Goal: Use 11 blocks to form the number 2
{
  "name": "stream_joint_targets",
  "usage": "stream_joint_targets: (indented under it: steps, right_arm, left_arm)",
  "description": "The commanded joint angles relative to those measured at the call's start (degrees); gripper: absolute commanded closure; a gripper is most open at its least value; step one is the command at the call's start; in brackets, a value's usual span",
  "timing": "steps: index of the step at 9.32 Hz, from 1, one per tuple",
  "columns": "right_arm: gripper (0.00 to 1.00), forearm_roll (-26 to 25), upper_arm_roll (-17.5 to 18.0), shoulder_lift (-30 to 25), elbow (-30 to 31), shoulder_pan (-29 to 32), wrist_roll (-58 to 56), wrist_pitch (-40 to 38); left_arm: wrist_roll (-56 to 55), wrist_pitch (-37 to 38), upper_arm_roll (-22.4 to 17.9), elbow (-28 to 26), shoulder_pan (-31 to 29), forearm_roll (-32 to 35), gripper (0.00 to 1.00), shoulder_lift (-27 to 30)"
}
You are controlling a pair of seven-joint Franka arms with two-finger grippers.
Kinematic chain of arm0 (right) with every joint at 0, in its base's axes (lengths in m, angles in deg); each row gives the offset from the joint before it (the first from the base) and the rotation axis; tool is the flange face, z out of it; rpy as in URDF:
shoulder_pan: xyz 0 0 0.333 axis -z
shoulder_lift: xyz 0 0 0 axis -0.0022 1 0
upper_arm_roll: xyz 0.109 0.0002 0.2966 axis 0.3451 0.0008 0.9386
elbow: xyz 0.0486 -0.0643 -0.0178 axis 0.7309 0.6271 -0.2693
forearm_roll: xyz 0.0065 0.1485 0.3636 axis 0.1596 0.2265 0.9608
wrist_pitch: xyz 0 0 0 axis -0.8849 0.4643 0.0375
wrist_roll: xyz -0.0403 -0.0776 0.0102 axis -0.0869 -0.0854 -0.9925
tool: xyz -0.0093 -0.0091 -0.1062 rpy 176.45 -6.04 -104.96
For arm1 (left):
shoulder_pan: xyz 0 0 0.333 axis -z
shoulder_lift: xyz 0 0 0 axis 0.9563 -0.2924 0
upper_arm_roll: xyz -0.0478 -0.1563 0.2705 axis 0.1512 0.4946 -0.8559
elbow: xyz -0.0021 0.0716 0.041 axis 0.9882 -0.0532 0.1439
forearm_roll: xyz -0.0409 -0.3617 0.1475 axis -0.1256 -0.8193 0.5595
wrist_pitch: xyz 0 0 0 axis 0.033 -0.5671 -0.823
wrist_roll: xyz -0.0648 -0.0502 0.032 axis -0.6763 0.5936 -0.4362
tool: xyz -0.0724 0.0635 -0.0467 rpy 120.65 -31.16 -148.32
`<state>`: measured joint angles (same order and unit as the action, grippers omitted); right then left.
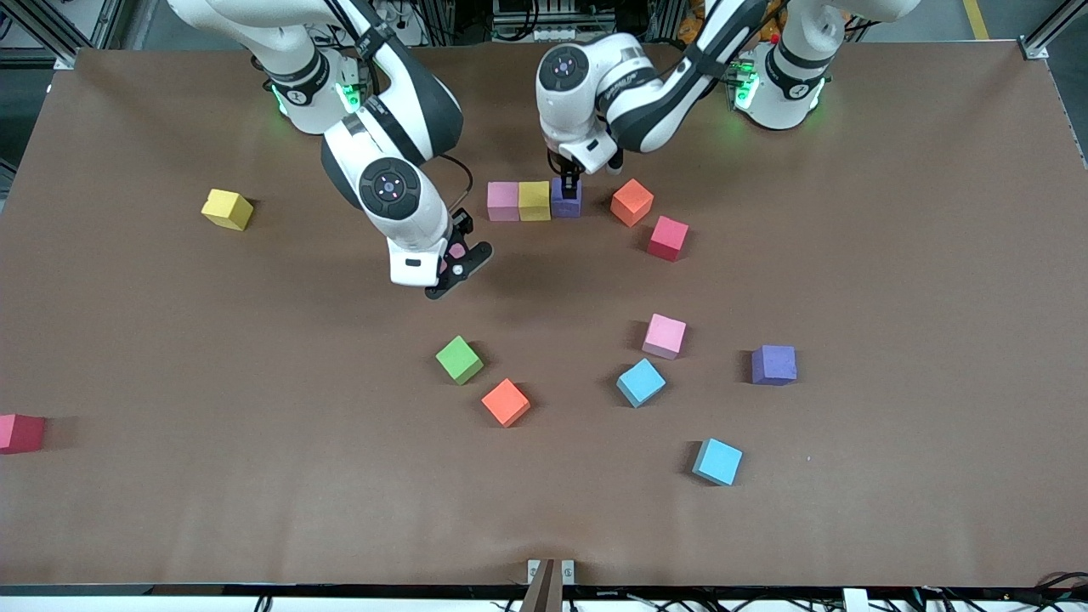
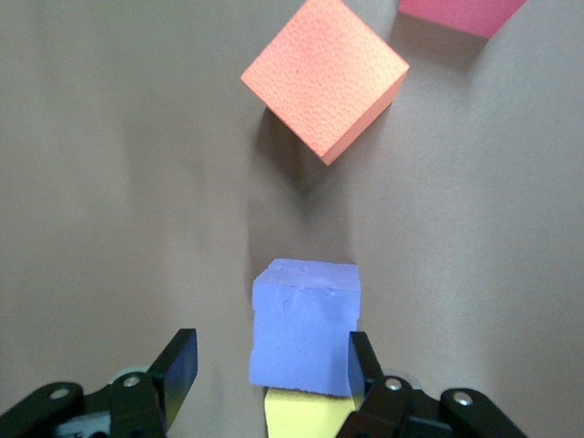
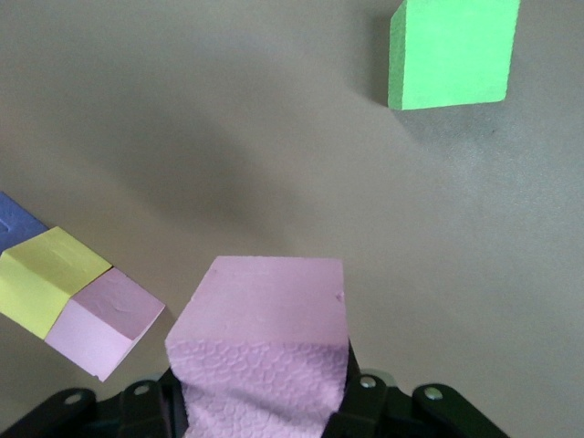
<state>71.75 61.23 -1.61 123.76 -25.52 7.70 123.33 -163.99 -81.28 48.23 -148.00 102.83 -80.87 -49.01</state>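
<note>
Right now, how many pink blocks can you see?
3: one pink block ends the row by the yellow block, one lies beside a blue block, one is in the right end effector.

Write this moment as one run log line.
left claw: open above purple block | right claw: shut on pink block | row: pink, yellow, purple

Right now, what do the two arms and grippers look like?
Both arms are glossy white with black joint bands and round grey end caps. Green lights glow on each base ring. A thin black cable loops beside the right arm's wrist. The left gripper and right gripper are black with flat two-finger ends and small silver screws at the knuckles.
</note>
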Motion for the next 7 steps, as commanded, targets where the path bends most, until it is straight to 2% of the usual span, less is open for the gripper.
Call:
stream_joint_targets:
  steps: [1,6,7]
  right_arm:
    - [1.00,-0.12,0.51,0.49,-0.47,-0.01,6.95,1.09]
    - [1.00,-0.04,0.77,4.52,-0.30,-10.80,32.78,9.33]
    - [1.00,-0.04,0.77,5.75,-0.56,-13.26,38.40,11.44]
  left_arm:
    - [4.95,5.20,0.27,1.79,-4.84,-0.32,0.25,2.04]
    - [29.39,7.15,0.18,5.84,-26.28,0.20,0.25,1.69]
    - [33.69,6.63,0.09,8.19,-29.10,0.56,0.25,-0.49]
